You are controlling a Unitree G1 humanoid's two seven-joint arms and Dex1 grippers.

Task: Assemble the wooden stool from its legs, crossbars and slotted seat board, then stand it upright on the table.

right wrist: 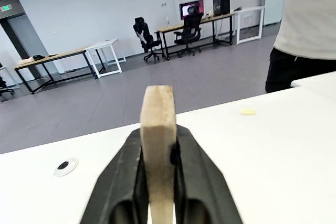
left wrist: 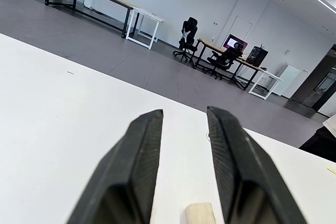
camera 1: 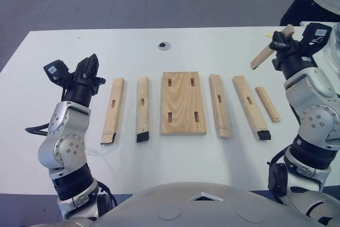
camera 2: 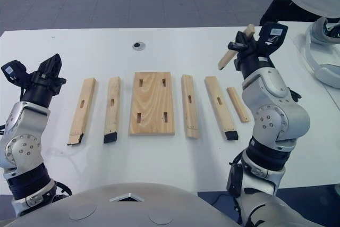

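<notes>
White table, round grommet at its far edge; beyond it grey floor, desks and black office chairs. The seat board lies flat at centre, slots up, long axis running away from the robot. The legs lie parallel to it, two on each side, with a short crossbar on the far right. The right gripper clamps a second crossbar above the table's far right, slanted, free end dipping toward centre. The left gripper hovers left of the legs, fingers narrowly parted.

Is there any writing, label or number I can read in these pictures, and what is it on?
Nothing here can be read.
Left sticker, beside the left tool: too small to read.
Right sticker, beside the right tool: too small to read.
Green sign on the far wall: blurred.
</notes>
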